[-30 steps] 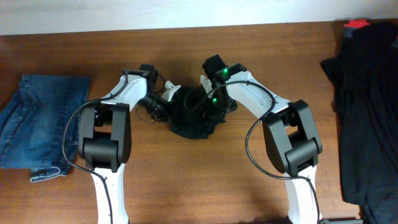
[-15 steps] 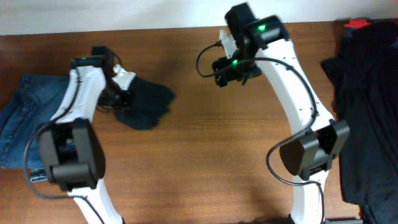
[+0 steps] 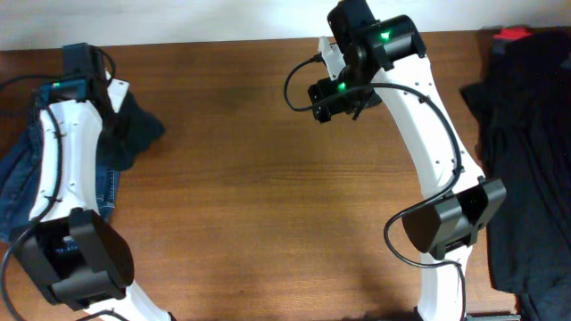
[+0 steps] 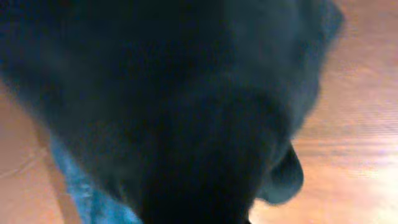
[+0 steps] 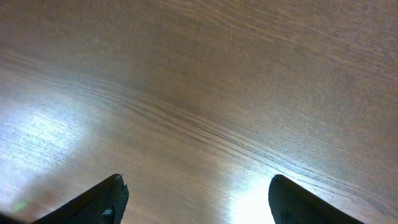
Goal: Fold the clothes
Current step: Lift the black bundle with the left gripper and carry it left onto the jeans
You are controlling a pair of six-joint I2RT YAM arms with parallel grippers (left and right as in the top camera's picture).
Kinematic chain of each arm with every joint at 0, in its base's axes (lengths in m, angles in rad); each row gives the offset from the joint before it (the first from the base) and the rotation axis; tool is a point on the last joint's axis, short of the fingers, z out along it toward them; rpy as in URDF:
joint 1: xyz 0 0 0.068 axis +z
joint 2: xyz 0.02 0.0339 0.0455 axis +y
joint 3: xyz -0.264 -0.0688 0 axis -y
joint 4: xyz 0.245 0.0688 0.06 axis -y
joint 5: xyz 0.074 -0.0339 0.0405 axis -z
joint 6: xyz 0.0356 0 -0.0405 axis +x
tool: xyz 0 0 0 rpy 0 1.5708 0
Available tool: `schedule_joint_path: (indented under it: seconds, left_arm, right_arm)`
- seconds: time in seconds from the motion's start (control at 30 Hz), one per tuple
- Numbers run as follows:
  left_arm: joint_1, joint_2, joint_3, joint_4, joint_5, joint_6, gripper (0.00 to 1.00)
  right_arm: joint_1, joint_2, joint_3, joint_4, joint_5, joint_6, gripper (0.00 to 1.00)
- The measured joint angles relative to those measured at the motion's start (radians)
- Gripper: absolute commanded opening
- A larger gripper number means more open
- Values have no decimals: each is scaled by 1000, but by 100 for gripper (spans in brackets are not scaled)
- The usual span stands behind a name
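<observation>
Nearest the arm bases is plain wooden tabletop (image 3: 268,214). Further out on the left lie the blue jeans (image 3: 20,183), folded into a compact stack. Black T-shirt (image 3: 136,134) is bunched in a loose wad at the far right corner of the jeans, partly over the denim, hanging from the left claw (image 3: 119,109), which is clamped on it. Left wrist view is smothered in dark cloth, so the exact pinch point can't be read; probably a thick fold, not an edge. No logo showing. Far to the right of the jeans, toward the back edge, the right claw (image 3: 335,96) hovers over bare wood with jaws apart, holding nothing. A heap of other dark clothing (image 3: 526,160) sits well apart from the jeans at the opposite end. Handling: the shirt looks light, limp and non-fragile. It'll sag and collapse wherever it isn't supported, and may drag on the denim. Best taken at two spread points, shoulders or hem corners, one per claw, to open it flat before folding.
</observation>
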Motion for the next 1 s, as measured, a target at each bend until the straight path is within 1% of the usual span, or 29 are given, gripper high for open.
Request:
schedule_joint_path:
  seconds: [0.3,0.5,0.7,0.9,1.0]
  left_arm:
    - [117,0,0,93,-10,6,0]
    - [178,0,0,110,33,10,0]
    - [233,2,0,132,40,10,0]
    - [294,63,0,146,44,9,1]
    - [317,98,0,159,57,-11,1]
  right_arm:
    - [0,0,0,-10,0,0,77]
    - [0,0,0,-21,0,0,77]
    - [0,0,0,-23,0,0,77]
    - [0,0,0,-30,0,0,77]
    - [0,0,0,-31,0,0,77]
